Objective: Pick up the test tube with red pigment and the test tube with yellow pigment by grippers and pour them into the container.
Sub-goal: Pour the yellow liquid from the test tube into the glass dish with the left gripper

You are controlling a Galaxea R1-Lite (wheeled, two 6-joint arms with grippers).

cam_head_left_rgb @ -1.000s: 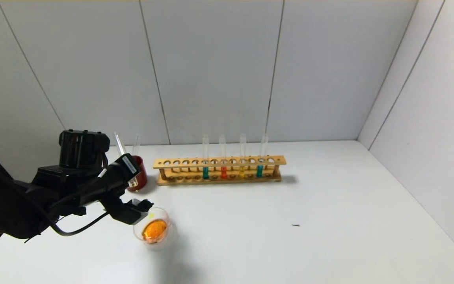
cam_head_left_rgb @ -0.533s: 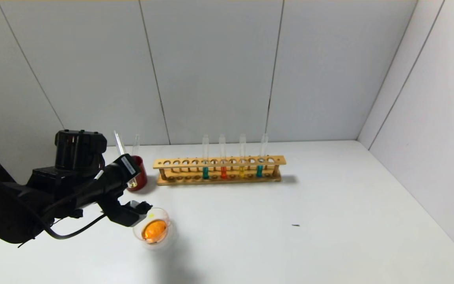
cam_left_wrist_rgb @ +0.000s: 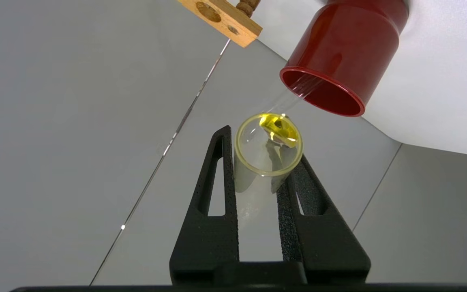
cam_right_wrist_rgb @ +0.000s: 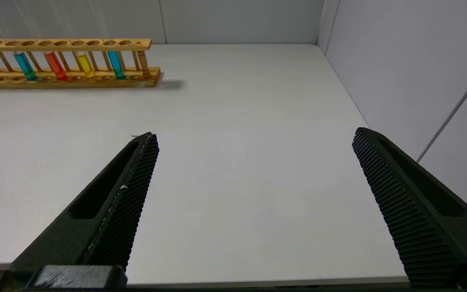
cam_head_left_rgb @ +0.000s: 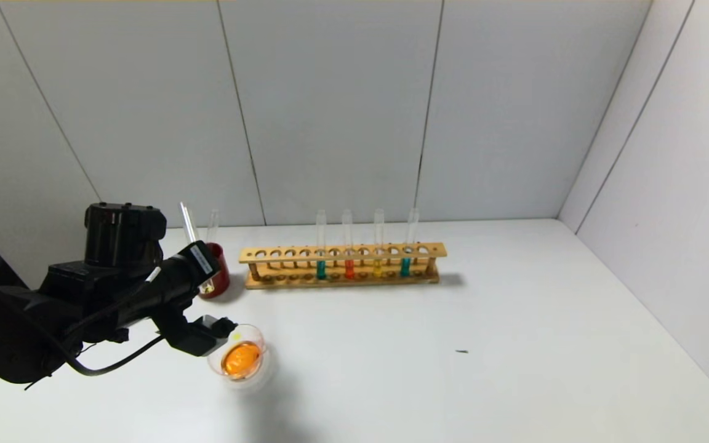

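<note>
On the left side of the white tabletop [cam_head_left_rgb: 453, 320], the left gripper [cam_left_wrist_rgb: 258, 154] has its fingers [cam_left_wrist_rgb: 217, 194] clamped on the test tube with yellow pigment [cam_left_wrist_rgb: 268, 156], seen mouth-first in the left wrist view, with a small bit of yellow liquid left inside. From the head view the black left arm reaches in from the left edge, its gripper end just beside and above the container [cam_head_left_rgb: 240, 360], a low round clear glass dish sitting on the tabletop and holding orange liquid with a small yellow spot near its rim. Tube tilt can't be judged from the head view; the arm hides its middle.

Dark red cup [cam_head_left_rgb: 216, 278] stands behind the arm, near the left end of the wooden rack [cam_head_left_rgb: 342, 266]; 1 clear tube leans out of it. Rack sits near the back wall with 4 upright tubes: teal tube [cam_head_left_rgb: 321, 268], the test tube with red pigment [cam_head_left_rgb: 349, 267], a yellow-liquid tube [cam_head_left_rgb: 378, 267], second teal tube [cam_head_left_rgb: 405, 266], spaced one empty slot apart toward the rack's right half.

Right gripper [cam_right_wrist_rgb: 253, 162] shows only in its own wrist view, fingers spread wide with nothing between them, over bare tabletop well apart from the rack. Small dark speck [cam_head_left_rgb: 462, 351] lies on the tabletop right of centre.
</note>
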